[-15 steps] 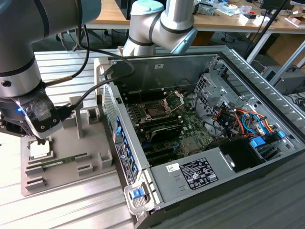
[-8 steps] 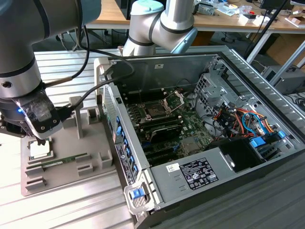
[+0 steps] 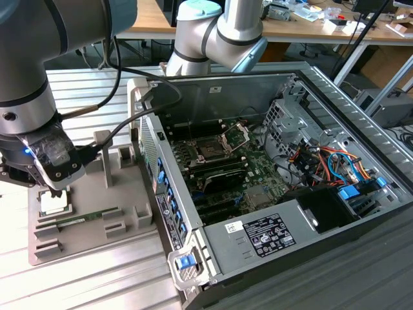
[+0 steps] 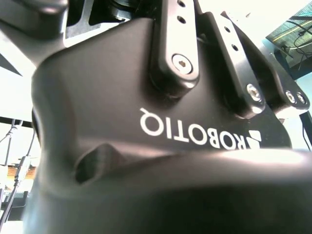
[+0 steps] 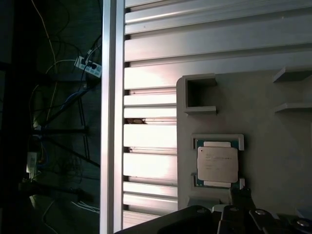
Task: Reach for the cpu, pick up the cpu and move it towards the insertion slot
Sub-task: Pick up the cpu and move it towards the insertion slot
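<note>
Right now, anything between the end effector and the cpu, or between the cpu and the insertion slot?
Nothing visible between the end effector and the cpu, seated in the gray fixture directly beneath it. Between the cpu and the insertion slot stands the case side wall.

You have one cpu (image 3: 53, 202), one green memory stick (image 3: 87, 217) and one grey holder (image 3: 132, 223) at the exterior view's left. At its right you have one open computer case (image 3: 219, 93), with one insertion slot (image 3: 210, 150) inside.
</note>
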